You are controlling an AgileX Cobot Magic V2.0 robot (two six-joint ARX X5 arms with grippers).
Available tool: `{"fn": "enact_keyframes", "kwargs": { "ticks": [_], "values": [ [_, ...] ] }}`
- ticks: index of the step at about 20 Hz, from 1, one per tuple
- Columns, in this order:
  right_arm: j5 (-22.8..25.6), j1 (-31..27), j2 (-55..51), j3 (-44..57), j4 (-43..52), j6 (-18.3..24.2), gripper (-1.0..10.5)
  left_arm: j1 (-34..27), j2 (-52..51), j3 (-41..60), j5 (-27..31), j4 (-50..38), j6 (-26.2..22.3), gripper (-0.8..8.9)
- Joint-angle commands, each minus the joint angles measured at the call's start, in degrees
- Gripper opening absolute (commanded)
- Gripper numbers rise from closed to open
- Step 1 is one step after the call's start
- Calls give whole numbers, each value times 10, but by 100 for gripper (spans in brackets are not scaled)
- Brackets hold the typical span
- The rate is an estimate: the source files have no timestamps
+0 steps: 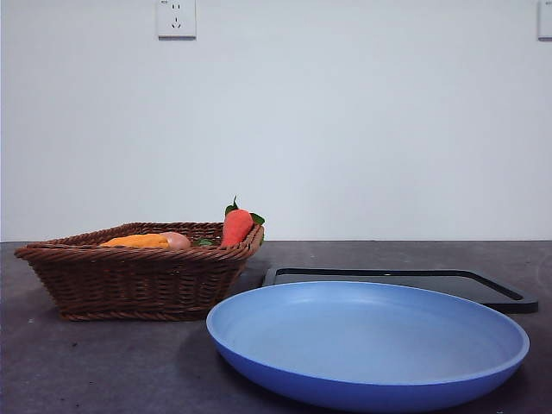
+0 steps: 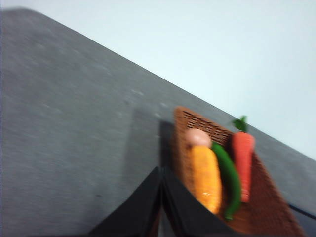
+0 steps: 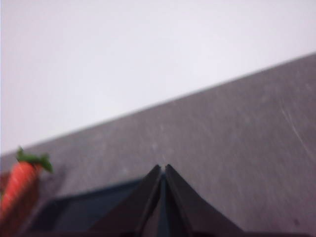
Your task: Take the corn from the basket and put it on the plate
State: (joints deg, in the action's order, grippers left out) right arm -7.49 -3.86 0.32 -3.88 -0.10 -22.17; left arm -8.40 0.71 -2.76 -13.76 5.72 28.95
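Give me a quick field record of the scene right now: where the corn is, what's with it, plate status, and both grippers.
corn: lying in the basket, not yet picked
beside corn: egg at one end, green vegetable alongside, carrot beyond that
plate: nothing on it, next to the basket
black tray: behind the plate
left gripper: jaws shut, above the table beside the basket, holding nothing
right gripper: jaws shut, waiting over the tray side, holding nothing
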Motion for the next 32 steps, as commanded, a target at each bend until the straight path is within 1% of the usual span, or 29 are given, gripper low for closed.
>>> {"fn": "enact_keyframes", "kwargs": {
  "ticks": [1,4,6,12,16,18,23,25,29,32],
  "values": [
    [0,0,3,-34,7,-18,2,-2,2,-36,-18,3,28,7],
    [-3,0,22,-73,-21,-16,2,-2,15,-73,-29,24,31,7],
    [-9,0,40,-102,-47,-7,2,-2,32,-99,-39,38,24,7],
    [-43,0,122,-201,-121,50,2,-2,116,-195,-101,102,-42,7],
    [-83,0,193,-266,-185,92,2,-2,189,-263,-159,167,-96,7],
    [-112,0,228,-294,-219,113,2,-2,222,-294,-184,202,-124,7],
    [-204,0,309,-358,-318,185,2,3,293,-360,-229,289,-195,7],
    [-227,0,335,-381,-358,211,2,12,314,-381,-239,323,-213,7],
    [-236,13,379,-420,-420,228,2,41,346,-410,-243,388,-253,7],
    [-236,28,399,-442,-454,239,2,65,361,-421,-243,426,-273,7]
  ]
}}
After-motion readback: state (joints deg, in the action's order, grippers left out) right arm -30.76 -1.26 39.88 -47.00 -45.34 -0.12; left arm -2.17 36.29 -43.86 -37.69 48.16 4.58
